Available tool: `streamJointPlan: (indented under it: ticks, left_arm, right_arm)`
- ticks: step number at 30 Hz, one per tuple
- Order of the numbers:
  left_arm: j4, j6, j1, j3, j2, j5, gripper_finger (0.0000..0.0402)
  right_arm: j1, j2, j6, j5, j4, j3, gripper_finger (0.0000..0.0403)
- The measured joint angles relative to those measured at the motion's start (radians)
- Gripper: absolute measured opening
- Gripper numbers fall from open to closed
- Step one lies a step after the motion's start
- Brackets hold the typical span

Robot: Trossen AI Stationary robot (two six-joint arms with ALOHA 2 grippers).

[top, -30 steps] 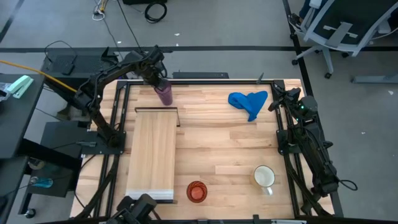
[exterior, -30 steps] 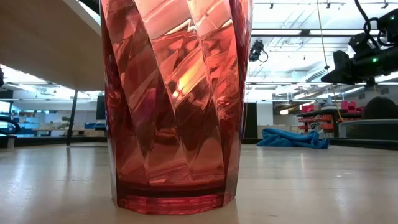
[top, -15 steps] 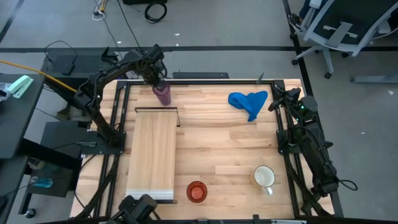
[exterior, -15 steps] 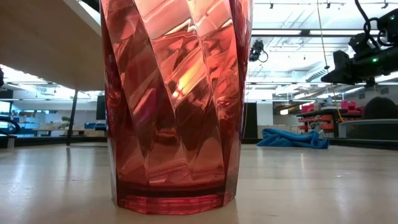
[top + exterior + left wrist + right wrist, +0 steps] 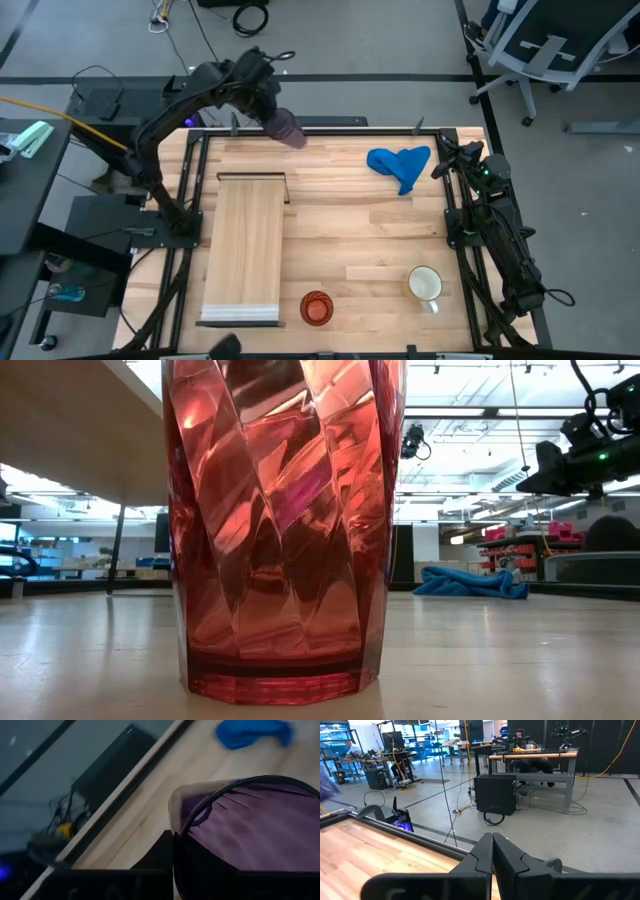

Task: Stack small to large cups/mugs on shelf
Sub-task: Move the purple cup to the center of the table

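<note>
My left gripper (image 5: 270,108) is raised above the table's far edge and shut on the translucent purple tumbler (image 5: 288,128), which fills the left wrist view (image 5: 250,825). The orange-red cup (image 5: 316,307) stands on its base at the near edge and looms large in the low view (image 5: 285,530). The white mug (image 5: 426,285) stands at the near right. The pale wooden shelf (image 5: 243,248) lies on the table's left part. My right gripper (image 5: 440,160) waits shut at the far right, touching nothing. My left gripper holds the tumbler at its rim (image 5: 200,810), coming from above and from the table's far left. A dark finger (image 5: 162,857) lies against the outside of the wall; where the other finger sits I cannot tell. The tumbler is lifted clear of the table and tilted.
A crumpled blue cloth (image 5: 400,163) lies at the far right, next to the right arm; it also shows in the low view (image 5: 470,582). The shelf's dark metal frame (image 5: 252,177) stands at its far end. The orange-red cup stands between the shelf and the mug.
My left gripper has lifted the purple tumbler off the table near the shelf's far end. It has carried it up and toward the far right. The tumbler stood upright on the table before; now it hangs tilted and clear of the table.
</note>
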Motion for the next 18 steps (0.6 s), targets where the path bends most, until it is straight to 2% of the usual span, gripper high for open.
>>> streamJointPlan:
  ticks: [8, 18]
  left_arm:
    - [-0.019, -0.002, -0.193, 0.081, -0.001, 0.033, 0.0012]
    - [-0.085, -0.032, -0.323, 0.081, 0.058, 0.059, 0.0012]
  right_arm:
    - [0.0, 0.0, 0.0, 0.0, 0.0, 0.0, 0.0017]
    - [0.0, 0.0, 0.0, 0.0, 0.0, 0.0, 0.0017]
